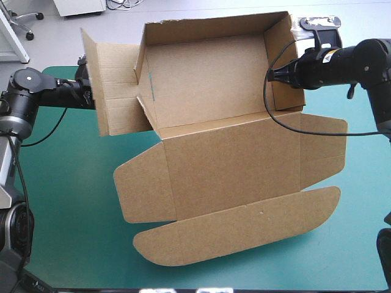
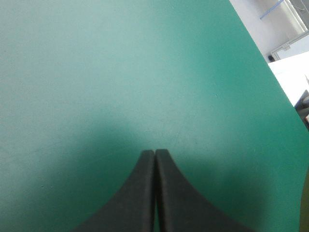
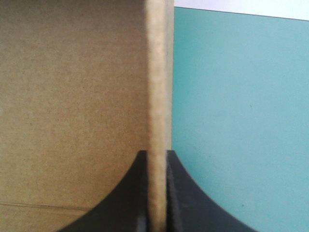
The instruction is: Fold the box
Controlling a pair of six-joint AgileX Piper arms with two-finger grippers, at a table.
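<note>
Box [image 1: 208,91]: right wall pinched in the right end effector [image 3: 157,162], arm slanted downward; left end effector [image 2: 155,153] closed, empty.

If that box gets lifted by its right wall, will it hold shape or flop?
Likely light: the box is thin board. The right gripper pinches one wall only, so the flat lid would probably sag at its creases.
</note>
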